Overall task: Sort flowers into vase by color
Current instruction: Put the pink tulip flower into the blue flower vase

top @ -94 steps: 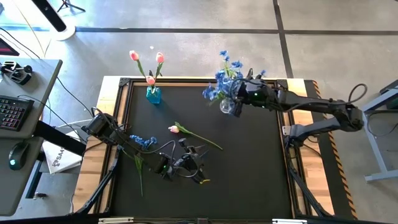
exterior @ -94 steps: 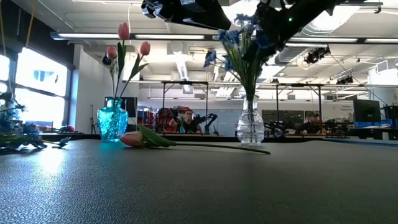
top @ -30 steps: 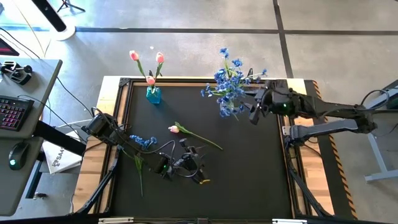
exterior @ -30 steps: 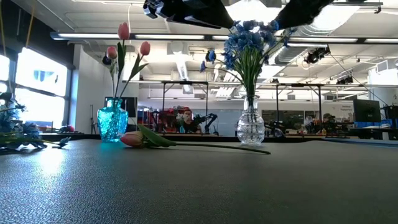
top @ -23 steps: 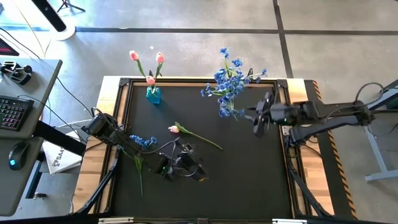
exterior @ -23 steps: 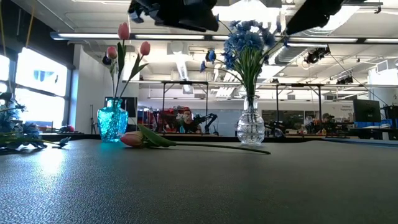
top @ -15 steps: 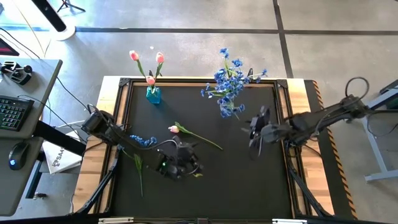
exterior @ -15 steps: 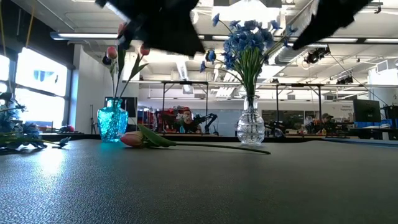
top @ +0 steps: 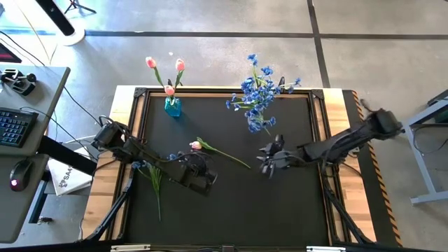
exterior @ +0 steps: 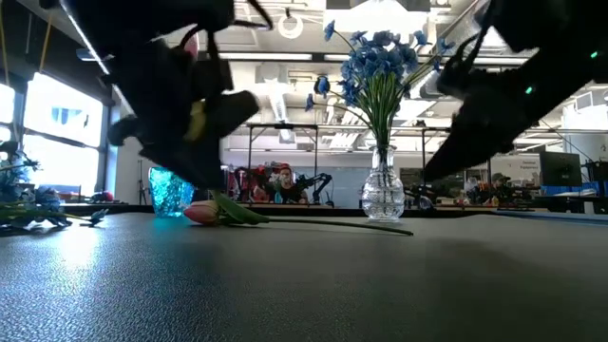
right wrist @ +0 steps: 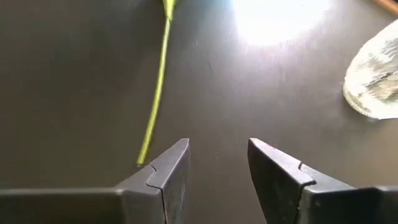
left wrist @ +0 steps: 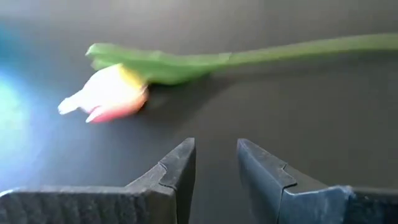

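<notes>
A pink-orange tulip [top: 196, 145] lies flat on the black mat, and its green stem [top: 231, 158] runs toward the right. My left gripper [top: 201, 170] is open just on the near side of the blossom [left wrist: 109, 93]. My right gripper [top: 268, 160] is open beside the free end of the stem [right wrist: 152, 118]. A clear vase [top: 257, 120] holds blue flowers [exterior: 380, 62]. A turquoise vase [top: 172, 106] holds tulips. A blue bunch [top: 155, 183] lies on the mat, partly under my left arm.
Both vases stand near the mat's far edge, the clear one [right wrist: 376, 74] just beyond my right gripper. A raised frame [top: 318, 133] borders the mat. Bare mat lies on the near half [top: 266, 210]. A desk with keyboard and mouse [top: 17, 126] stands off the table's left.
My right gripper has drawn away from the clear vase, moving toward the near edge and leftward, and has come down to the tulip's stem end. My left gripper has moved down and toward the far-left, up to the tulip blossom. The blue flowers stay in the vase.
</notes>
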Controlling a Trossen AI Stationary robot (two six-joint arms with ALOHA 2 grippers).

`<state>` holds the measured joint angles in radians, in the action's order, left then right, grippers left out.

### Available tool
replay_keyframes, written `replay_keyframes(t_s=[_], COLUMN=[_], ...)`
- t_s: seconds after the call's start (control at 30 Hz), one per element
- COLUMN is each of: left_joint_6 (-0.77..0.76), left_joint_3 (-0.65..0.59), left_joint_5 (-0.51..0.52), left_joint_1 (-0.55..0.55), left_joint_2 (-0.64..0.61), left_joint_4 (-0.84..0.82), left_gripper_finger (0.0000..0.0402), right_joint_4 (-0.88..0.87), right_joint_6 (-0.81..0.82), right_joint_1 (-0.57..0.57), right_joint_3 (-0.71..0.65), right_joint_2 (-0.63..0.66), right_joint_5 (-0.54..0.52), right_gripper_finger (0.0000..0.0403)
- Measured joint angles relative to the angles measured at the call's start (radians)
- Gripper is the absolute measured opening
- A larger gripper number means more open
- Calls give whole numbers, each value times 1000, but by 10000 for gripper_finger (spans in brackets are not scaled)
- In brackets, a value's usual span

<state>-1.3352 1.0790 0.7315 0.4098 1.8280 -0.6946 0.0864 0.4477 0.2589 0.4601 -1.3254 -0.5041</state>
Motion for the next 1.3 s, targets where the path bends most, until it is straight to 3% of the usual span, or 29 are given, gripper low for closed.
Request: replay_keyframes(t_s=[0.1, 0.3, 0.4, 0.57, 0.7, 0.83, 1.03, 1.17, 1.3], left_joint_6=[-88, -341, -385, -424, -465, -512, -384, -253, -202], left_joint_3=[1, 0, 0, 0, 0, -7, -70, -131, -168], left_joint_5=[-54, -66, -67, -59, -26, 108, 221, 170, 99], left_joint_1=[20, 90, 117, 138, 154, 170, 145, 83, 6], left_joint_2=[-25, -53, -54, -54, -54, -50, -42, -42, -41], left_joint_4=[-143, -368, -388, -387, -384, -319, 10, 192, 300], left_gripper_finger=[106, 106, 106, 106, 106, 106, 109, 133, 174], right_joint_4=[6, 10, 39, 186, 169, 116, 70, 180, 401], right_joint_6=[0, -51, -146, -321, -364, -370, -297, -209, -102], right_joint_1=[-20, -63, -92, -109, -108, -109, -93, -73, -62], right_joint_3=[61, 245, 373, 565, 620, 556, 322, 126, -43], right_joint_2=[-132, -403, -523, -669, -650, -540, -303, -190, -165], right_joint_5=[2, 26, 130, 446, 490, 431, 289, 207, 150], right_gripper_finger=[144, 123, 118, 117, 117, 117, 117, 117, 117])
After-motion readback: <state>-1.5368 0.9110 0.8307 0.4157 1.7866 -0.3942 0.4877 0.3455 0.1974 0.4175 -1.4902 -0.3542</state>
